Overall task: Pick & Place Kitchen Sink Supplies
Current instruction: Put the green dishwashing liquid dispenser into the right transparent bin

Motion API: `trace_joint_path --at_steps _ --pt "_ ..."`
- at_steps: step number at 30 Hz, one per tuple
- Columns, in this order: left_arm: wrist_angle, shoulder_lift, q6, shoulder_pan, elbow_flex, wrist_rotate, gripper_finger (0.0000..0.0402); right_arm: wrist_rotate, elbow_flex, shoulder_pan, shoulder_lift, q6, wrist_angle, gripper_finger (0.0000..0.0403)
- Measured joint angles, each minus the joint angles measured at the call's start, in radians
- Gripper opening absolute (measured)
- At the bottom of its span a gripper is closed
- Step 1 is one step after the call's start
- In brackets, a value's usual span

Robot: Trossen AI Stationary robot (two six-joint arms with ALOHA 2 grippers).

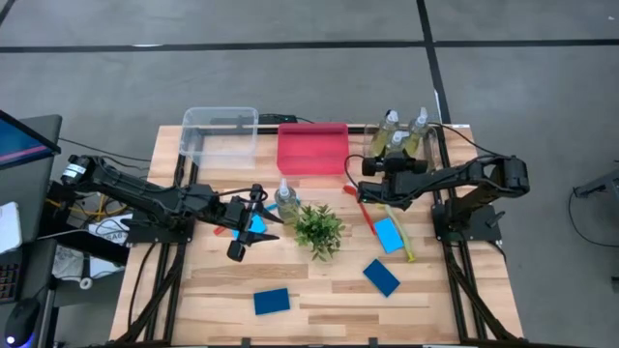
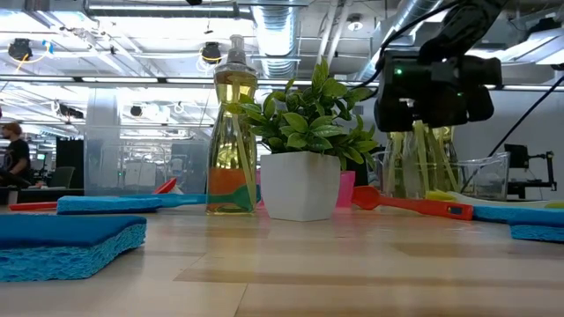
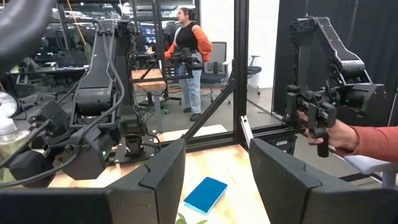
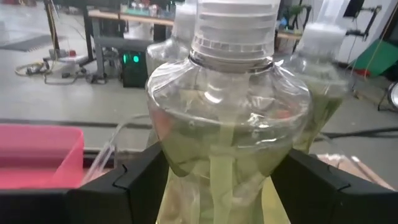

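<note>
Pump bottles inside clear bin

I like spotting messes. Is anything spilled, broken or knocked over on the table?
No spills or breaks show. The bottles stand upright, the plant too. The sponges and brushes just lie scattered flat on the wood, not in the bins.

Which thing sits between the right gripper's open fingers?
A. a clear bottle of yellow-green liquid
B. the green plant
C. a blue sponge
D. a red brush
A: in the right wrist view the bottle fills the gap between the right gripper's fingers, and the high view puts that gripper at the bottles in the table's far right corner, away from the plant.
</note>
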State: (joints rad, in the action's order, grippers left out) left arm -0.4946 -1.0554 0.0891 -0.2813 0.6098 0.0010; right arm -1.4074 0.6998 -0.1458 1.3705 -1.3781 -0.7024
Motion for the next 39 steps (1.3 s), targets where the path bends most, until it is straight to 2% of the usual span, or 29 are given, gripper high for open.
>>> trace_joint_path --at_steps 5,26,30,37,39 --pt "0.000 0.000 0.000 0.000 0.000 0.000 0.0181 0.045 0.001 -0.015 -0.001 0.000 0.000 0.0256" --pt "0.000 0.000 0.000 0.000 0.000 0.000 0.0181 0.080 0.001 -0.012 -0.001 0.129 0.004 0.0256" --pt "0.000 0.000 0.000 0.000 0.000 0.000 0.0181 0.128 0.001 -0.015 -0.001 0.133 0.001 0.0256" --pt "0.000 0.000 0.000 0.000 0.000 0.000 0.0181 0.128 0.001 -0.012 -0.001 0.137 0.005 0.0256" --pt "0.000 0.000 0.000 0.000 0.000 0.000 0.0181 0.128 0.000 -0.012 0.000 0.180 0.004 0.0256"
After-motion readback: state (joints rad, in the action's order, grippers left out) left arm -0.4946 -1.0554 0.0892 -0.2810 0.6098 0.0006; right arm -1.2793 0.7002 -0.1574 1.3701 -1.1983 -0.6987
